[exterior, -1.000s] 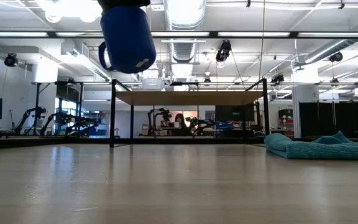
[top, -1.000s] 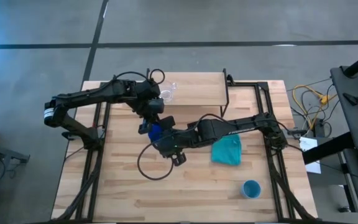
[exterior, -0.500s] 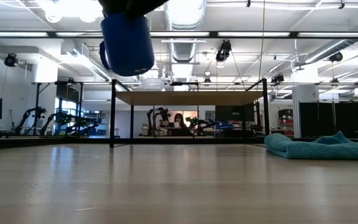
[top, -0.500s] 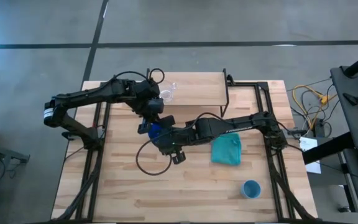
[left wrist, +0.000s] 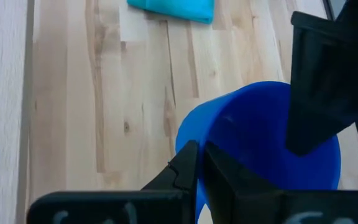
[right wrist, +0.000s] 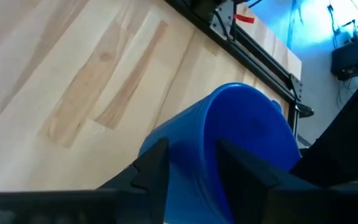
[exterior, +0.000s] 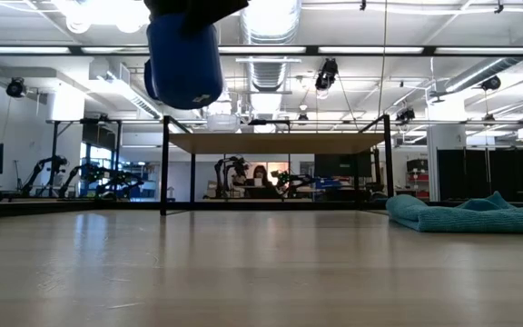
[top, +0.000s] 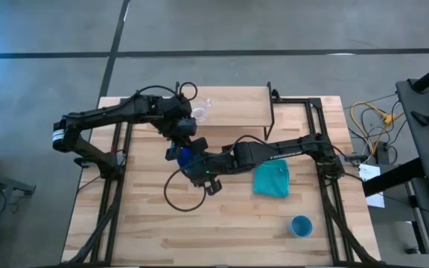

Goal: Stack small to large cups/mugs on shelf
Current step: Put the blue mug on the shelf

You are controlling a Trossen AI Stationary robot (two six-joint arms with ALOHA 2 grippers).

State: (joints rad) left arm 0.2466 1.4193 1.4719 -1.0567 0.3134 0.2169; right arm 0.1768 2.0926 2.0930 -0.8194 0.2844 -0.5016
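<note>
The deep blue mug hangs high above the table's middle between both grippers; the low view shows it bottom down, handle toward the left. My left gripper is shut on it and my right gripper is still closing on it. The clear cup stands on the left end of the shelf. The light blue cup stands on the table near its front right. My left gripper pinches the mug's wall at the rim between its two fingers, which stand almost together. It comes slanting down from the table's far left. The mug is lifted clear of the table. My right gripper has its fingers on either side of the mug's upper part, with blue filling the gap. It comes slanting from the table's right. Which finger is inside and which outside I cannot tell.
A teal folded cloth lies right of the middle, beside the right arm. The shelf's black legs stand at the back. Black table-frame rails run along both sides, and a loop of black cable hangs under the right arm.
The mug has tipped a little in the air, its bottom now more level than a second ago. My right gripper has edged toward the table's left, closer over the mug. My left gripper has kept still.
</note>
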